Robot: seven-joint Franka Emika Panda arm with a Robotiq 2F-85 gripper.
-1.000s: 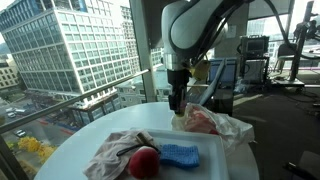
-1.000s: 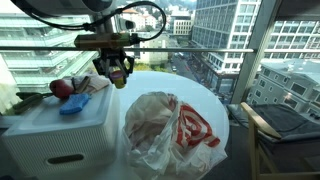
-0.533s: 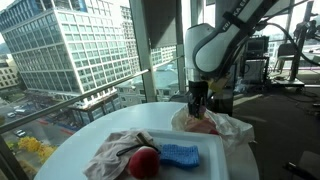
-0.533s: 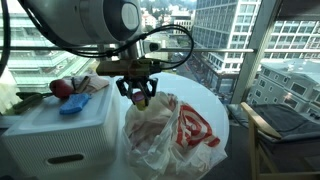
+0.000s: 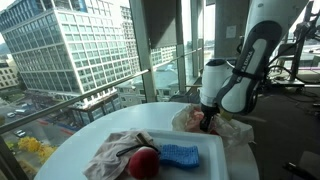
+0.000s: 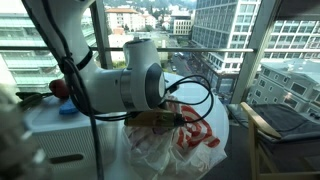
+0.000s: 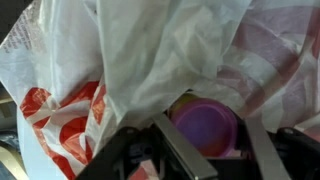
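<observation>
Down inside the plastic bag (image 7: 150,50), a round purple cup (image 7: 205,128) is sitting among the white and red-printed folds, showing only in the wrist view. The film is hanging over its upper edge, and what it is resting on is hidden. The end effector (image 7: 208,142) is reaching into the bag's mouth with its two dark fingers (image 7: 172,150) standing part-way apart, one on either side of the cup. A strip of bag is showing between the cup and one finger, so the jaws are not clamping it. Whether the other finger is touching the cup I cannot tell.

In both exterior views the bag (image 5: 235,128) (image 6: 195,135) is lying crumpled on the round white counter (image 5: 80,145) (image 6: 215,95). The end effector (image 5: 208,122) is dipping into its top, and the white arm (image 5: 245,70) (image 6: 120,88) is bending low over it. In an exterior view the arm's bulk is covering the bag's opening.

Just beside the bag, a white storage box is standing on the counter. It is carrying a red apple (image 5: 144,162), a blue sponge (image 5: 180,155) next to the apple, and a rumpled white cloth (image 5: 115,152) on the apple's other side. Beyond the counter, tall windows are looking out on city buildings (image 5: 60,50).
</observation>
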